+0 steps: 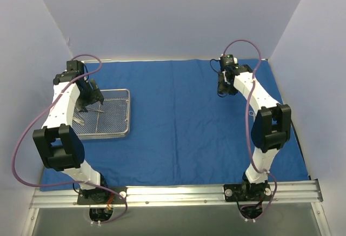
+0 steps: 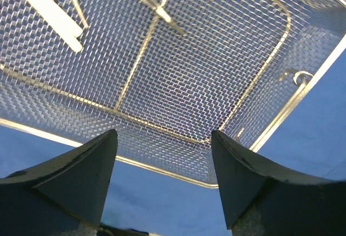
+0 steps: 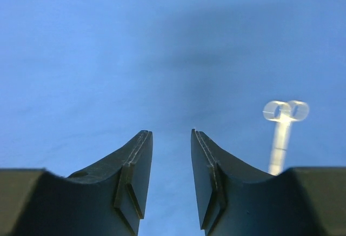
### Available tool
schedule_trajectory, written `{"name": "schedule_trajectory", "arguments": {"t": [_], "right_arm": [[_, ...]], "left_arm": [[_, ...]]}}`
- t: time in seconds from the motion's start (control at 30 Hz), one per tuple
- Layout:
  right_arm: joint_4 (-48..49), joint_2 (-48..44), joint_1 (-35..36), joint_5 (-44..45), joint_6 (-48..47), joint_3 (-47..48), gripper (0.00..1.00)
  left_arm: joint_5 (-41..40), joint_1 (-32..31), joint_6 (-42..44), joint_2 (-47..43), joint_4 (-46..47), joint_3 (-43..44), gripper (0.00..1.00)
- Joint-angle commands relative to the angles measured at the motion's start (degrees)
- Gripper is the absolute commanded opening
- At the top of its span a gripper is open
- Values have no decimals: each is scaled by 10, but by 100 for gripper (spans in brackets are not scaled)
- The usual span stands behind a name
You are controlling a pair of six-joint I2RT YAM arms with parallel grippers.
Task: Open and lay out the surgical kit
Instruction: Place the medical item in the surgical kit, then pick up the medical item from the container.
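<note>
My left gripper (image 2: 163, 139) fills the bottom of its wrist view, fingers spread wide and holding nothing, poised over the lower rim of the wire-mesh tray (image 2: 189, 74). Steel instruments (image 2: 50, 10) lie in the tray at the upper left of that view. My right gripper (image 3: 170, 136) has its fingers a narrow gap apart, empty, above the blue cloth (image 3: 135, 47). A blurred ring-handled instrument (image 3: 280, 139) lies on the cloth at the lower right, near that gripper. From above, the tray sits on the cloth's left side.
</note>
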Motion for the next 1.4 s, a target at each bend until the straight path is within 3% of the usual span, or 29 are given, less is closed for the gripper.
{"name": "schedule_trajectory", "arguments": {"t": [0.0, 0.17, 0.37, 0.57, 0.8, 1.1, 1.37], "right_arm": [[-21, -66, 23, -110, 61, 21, 36], [5, -109, 53, -164, 71, -25, 38], [31, -157, 62, -197, 66, -74, 39], [52, -197, 60, -212, 42, -98, 40], [49, -207, 58, -205, 21, -106, 41], [51, -201, 54, -196, 14, -109, 41], [49, -195, 46, -197, 14, -108, 41]], "left_arm": [[-38, 5, -50, 28, -52, 53, 78], [-75, 15, -97, 90, -82, 114, 74], [-90, 35, -154, 188, -114, 188, 53], [-91, 39, -218, 286, -154, 303, 47], [-96, 44, -262, 347, -180, 356, 51], [-86, 46, -307, 344, -155, 281, 58], [-81, 50, -318, 368, -140, 283, 58]]}}
